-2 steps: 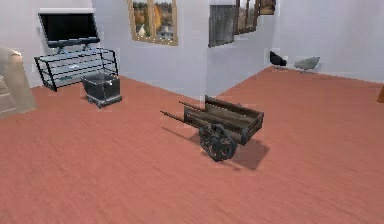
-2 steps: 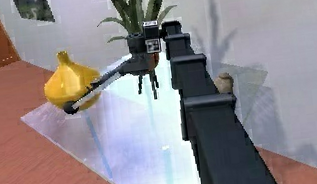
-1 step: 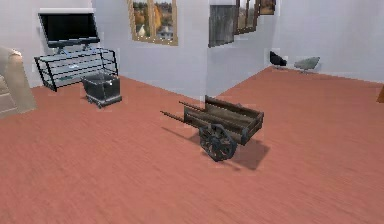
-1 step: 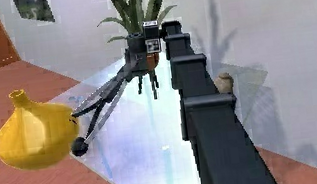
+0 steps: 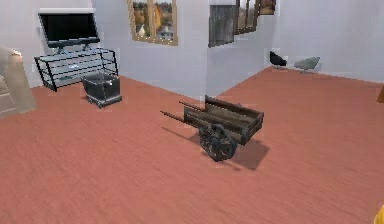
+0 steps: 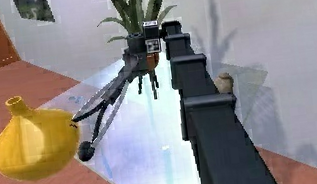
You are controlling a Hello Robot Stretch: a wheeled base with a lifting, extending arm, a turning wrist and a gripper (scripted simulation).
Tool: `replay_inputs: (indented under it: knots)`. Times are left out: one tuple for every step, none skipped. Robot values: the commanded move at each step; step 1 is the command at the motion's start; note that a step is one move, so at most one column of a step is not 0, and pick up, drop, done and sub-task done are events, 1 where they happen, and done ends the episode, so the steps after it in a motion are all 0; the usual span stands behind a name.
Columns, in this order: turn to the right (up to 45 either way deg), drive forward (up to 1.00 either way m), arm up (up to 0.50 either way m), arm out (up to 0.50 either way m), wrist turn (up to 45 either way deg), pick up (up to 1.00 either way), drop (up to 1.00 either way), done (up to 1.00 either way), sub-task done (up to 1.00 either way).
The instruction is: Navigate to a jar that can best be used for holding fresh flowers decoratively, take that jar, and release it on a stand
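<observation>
Forward view: open red floor (image 5: 100,165) lies all round a wooden cart (image 5: 222,125) at centre; a TV stand (image 5: 75,65) sits against the far wall, left. Arm side view: the gripper (image 6: 83,134) holds the yellow jar (image 6: 32,144) at its finger end, apparently clear of the pale tabletop (image 6: 143,147).

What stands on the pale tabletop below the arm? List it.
A potted plant on thin legs stands at the tabletop's far end. A small brown jar sits just right of the arm. The arm covers the strip beneath it.
</observation>
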Motion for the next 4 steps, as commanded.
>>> replay_inputs:
  knots:
    - [0.0, 0.0, 0.0, -0.34, 0.0, 0.0, 0.0, 0.0, 0.0]
    - [-45.0, 0.0, 0.0, 0.0, 0.0, 0.0, 0.0, 0.0, 0.0]
    - [-6.0, 0.0, 0.0, 0.0, 0.0, 0.0, 0.0, 0.0, 0.0]
    - [0.0, 0.2, 0.0, 0.0, 0.0, 0.0, 0.0, 0.0, 0.0]
